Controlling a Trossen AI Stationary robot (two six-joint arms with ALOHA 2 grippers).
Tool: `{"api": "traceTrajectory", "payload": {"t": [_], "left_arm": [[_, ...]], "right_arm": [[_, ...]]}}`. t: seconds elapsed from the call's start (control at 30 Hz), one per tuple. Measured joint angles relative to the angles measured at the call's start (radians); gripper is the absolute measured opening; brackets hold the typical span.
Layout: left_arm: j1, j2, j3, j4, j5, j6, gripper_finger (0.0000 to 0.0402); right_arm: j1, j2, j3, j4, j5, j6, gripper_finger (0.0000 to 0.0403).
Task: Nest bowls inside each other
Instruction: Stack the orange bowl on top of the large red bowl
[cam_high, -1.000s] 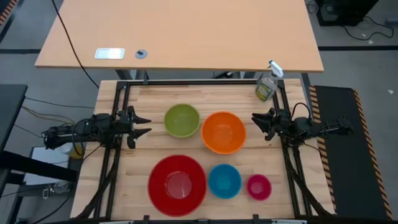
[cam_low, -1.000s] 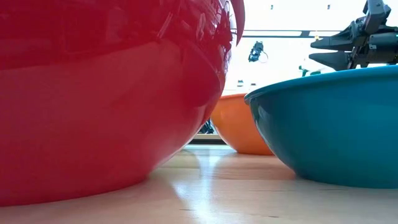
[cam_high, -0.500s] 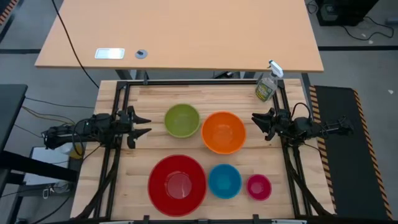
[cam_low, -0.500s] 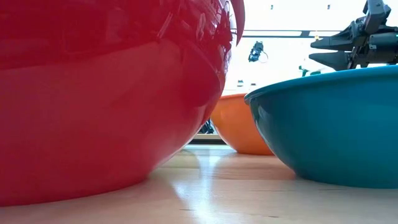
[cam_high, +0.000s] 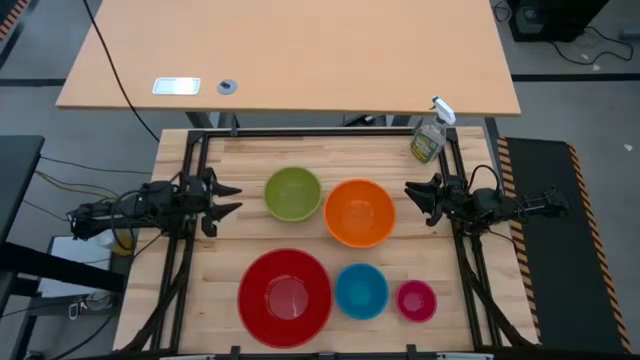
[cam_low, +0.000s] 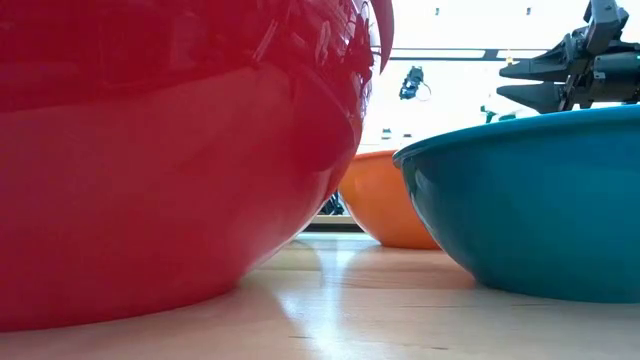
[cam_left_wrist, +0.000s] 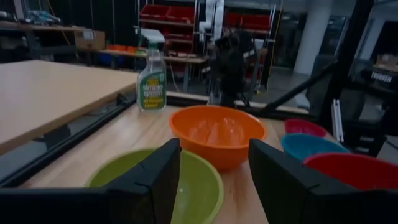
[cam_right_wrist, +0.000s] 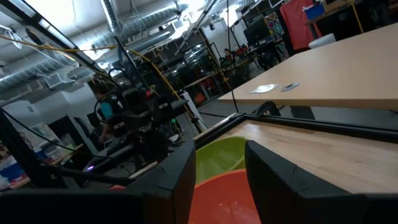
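Observation:
Five bowls stand apart, each on its base on the wooden table (cam_high: 240, 160). The lime green bowl (cam_high: 292, 194) and orange bowl (cam_high: 359, 212) are in the far row. The red bowl (cam_high: 285, 297), blue bowl (cam_high: 361, 291) and pink bowl (cam_high: 416, 300) are in the near row. My left gripper (cam_high: 232, 199) hovers open at the table's left edge, pointing level at the green bowl (cam_left_wrist: 186, 180). My right gripper (cam_high: 412, 191) hovers open at the right edge, beside the orange bowl (cam_right_wrist: 230, 196). Neither holds anything.
A spray bottle (cam_high: 428, 140) stands at the table's far right corner. A black frame (cam_high: 320, 131) runs along the table's edges. Beyond the far edge is a larger tan desk (cam_high: 290, 55). Bare wood lies between the two rows of bowls.
My left gripper has tipped a little at the wrist while staying at the table's left edge. The bowls and my right gripper have kept still.

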Motion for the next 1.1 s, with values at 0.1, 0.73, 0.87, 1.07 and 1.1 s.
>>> {"api": "traceTrajectory", "payload": {"t": [0.1, 0.73, 0.87, 1.07, 1.1], "left_arm": [[0.000, 0.000, 0.000, 0.030, 0.000, -0.017, 0.0192], [0.000, 0.000, 0.000, 0.178, 0.000, -0.129, 0.0192], [0.000, 0.000, 0.000, 0.189, 0.000, -0.132, 0.0192], [0.000, 0.000, 0.000, 0.189, 0.000, -0.229, 0.0192], [0.000, 0.000, 0.000, 0.193, 0.000, -0.237, 0.0192]], "right_arm": [[0.000, 0.000, 0.000, 0.000, 0.000, 0.000, 0.0146], [-0.001, 0.096, 0.001, 0.443, -0.139, -0.052, 0.0146], [0.000, 0.256, 0.079, 0.569, -0.157, -0.128, 0.0146], [0.000, 0.578, 0.370, 0.537, -0.230, -0.218, 0.0146], [0.000, 0.631, 0.432, 0.504, -0.235, -0.228, 0.0146]]}}
